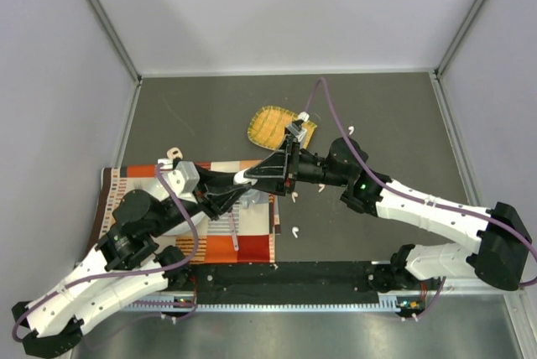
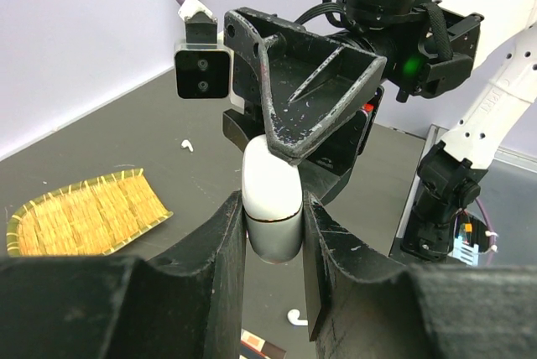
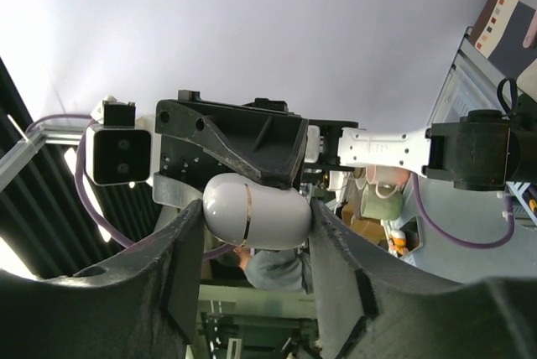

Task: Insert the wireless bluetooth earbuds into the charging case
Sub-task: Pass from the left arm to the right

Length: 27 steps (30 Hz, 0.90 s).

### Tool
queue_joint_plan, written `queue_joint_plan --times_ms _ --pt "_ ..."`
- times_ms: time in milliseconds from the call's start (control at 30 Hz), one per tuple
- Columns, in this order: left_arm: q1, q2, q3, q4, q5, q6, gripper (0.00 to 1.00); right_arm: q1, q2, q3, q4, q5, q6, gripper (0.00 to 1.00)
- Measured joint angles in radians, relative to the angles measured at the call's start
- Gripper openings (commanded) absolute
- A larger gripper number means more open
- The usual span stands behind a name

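Overhead view: the two arms met above the middle of the table (image 1: 377, 107). The left gripper (image 1: 243, 178) and right gripper (image 1: 289, 166) faced each other, and only a sliver of the white case (image 1: 241, 176) showed between the black fingers; the rest was hidden by the grippers.

Left wrist view: the left gripper (image 2: 273, 233) was clamped on the lower half of the case (image 2: 270, 208), an egg-shaped white shell with a thin seam round its middle. The case's upper end showed as a white dome against the right gripper.

Right wrist view: the right gripper (image 3: 256, 233) had its fingers on both sides of the case (image 3: 256, 208), touching it. The case showed almost whole in front of the left gripper's body (image 3: 235, 145). The lid was shut.

Earbuds: four small white pieces lay on the table, apart from the case. Two (image 1: 296, 231) lay near the cloth's right edge, one (image 1: 294, 196) just below the right gripper, and one (image 1: 351, 130) right of the mat. In the left wrist view two showed: one (image 2: 186, 145) beyond the mat and one (image 2: 296, 318) partly cut off by a finger.

Other items: a woven straw mat (image 1: 273, 126) was partly covered by the right gripper; a patterned cloth (image 1: 252, 246) lay under the left arm, largely hidden.
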Motion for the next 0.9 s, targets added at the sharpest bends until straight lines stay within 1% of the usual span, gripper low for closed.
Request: queue_joint_plan --times_ms 33,67,167,200,233,300,333,367,433,467,600,667,900 --pt "0.0 0.0 0.0 0.002 0.0 0.0 0.0 0.0 0.0 0.0 0.0 0.0 0.0 0.37" --pt "0.0 0.0 0.0 0.002 0.0 0.0 0.0 0.0 0.0 0.0 0.001 0.0 0.002 0.35" --pt "0.0 0.0 0.0 0.001 0.002 0.0 0.07 0.0 0.0 -0.01 0.015 0.0 0.008 0.28" --pt "0.0 0.001 0.0 0.0 0.003 0.0 0.09 0.0 0.0 -0.015 0.024 0.0 0.012 0.23" --pt "0.0 0.002 0.0 -0.002 0.005 0.0 0.16 0.0 0.0 -0.02 0.032 0.0 0.016 0.22" --pt "0.0 0.005 0.0 -0.002 0.005 -0.004 0.22 0.0 0.0 -0.03 0.05 0.001 0.023 0.19" --pt "0.0 0.005 0.0 -0.003 0.005 -0.005 0.28 -0.001 0.001 -0.032 0.053 0.001 0.027 0.18" --pt "0.0 0.006 0.0 -0.002 0.005 -0.008 0.31 -0.001 0.002 -0.034 0.06 0.001 0.031 0.18" --pt "0.0 0.006 0.0 -0.002 0.005 -0.013 0.34 -0.002 0.007 -0.039 0.076 0.001 0.037 0.17" --pt "0.0 0.006 0.0 -0.002 0.004 -0.015 0.38 -0.002 0.01 -0.042 0.087 0.001 0.042 0.16" --pt "0.001 0.006 0.0 -0.002 -0.003 -0.021 0.44 -0.002 0.013 -0.045 0.101 0.0 0.058 0.15" --pt "0.001 0.006 -0.005 -0.001 -0.004 -0.023 0.49 -0.002 0.013 -0.045 0.113 -0.003 0.061 0.15" --pt "0.001 0.006 -0.031 0.024 -0.016 -0.033 0.5 -0.002 0.013 -0.05 0.135 -0.003 0.077 0.14"
